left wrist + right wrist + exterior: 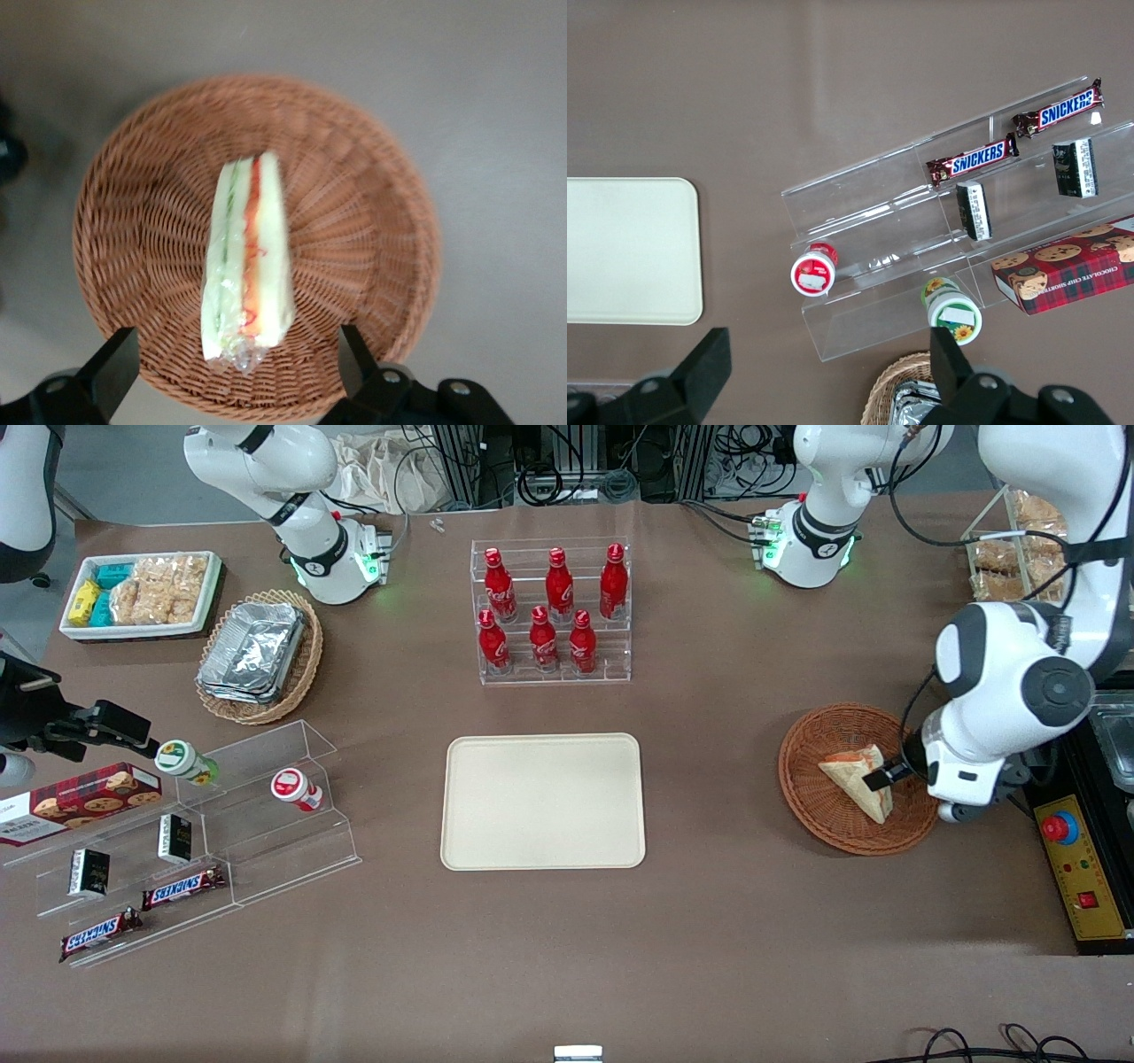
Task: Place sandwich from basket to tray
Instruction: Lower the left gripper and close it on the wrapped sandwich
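Note:
The sandwich (pixel 852 773) is a pale bread wedge in clear wrap, and it lies in the round reddish-brown basket (pixel 819 815) toward the working arm's end of the table. In the left wrist view the sandwich (pixel 248 257) shows its red and green filling stripe, with the basket (pixel 354 230) under it. My left gripper (pixel 881 778) hangs over the basket, open. Its fingers (pixel 113 361) stand wide apart on either side of the sandwich's near end and do not touch it. The cream tray (pixel 542 802) lies flat at the table's middle and also shows in the right wrist view (pixel 629 248).
A clear rack of red bottles (pixel 549 611) stands farther from the front camera than the tray. A tan basket of foil containers (pixel 257 654), a white snack bin (pixel 142 593) and clear shelves with snacks (pixel 177 841) lie toward the parked arm's end. A control box (pixel 1081 877) sits beside the basket.

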Controlling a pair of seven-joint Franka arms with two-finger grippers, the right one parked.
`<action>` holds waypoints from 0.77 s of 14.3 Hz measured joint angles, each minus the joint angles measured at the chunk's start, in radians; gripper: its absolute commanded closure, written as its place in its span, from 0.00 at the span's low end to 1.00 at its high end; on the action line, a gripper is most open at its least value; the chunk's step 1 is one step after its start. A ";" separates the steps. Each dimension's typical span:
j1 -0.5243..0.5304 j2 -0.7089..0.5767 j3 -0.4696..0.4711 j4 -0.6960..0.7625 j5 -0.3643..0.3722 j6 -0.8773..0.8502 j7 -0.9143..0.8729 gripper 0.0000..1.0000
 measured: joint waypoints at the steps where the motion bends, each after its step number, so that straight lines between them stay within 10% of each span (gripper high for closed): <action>1: 0.000 -0.006 0.002 -0.037 0.000 0.025 -0.019 0.00; 11: 0.000 0.069 0.010 -0.096 0.001 0.129 -0.040 0.00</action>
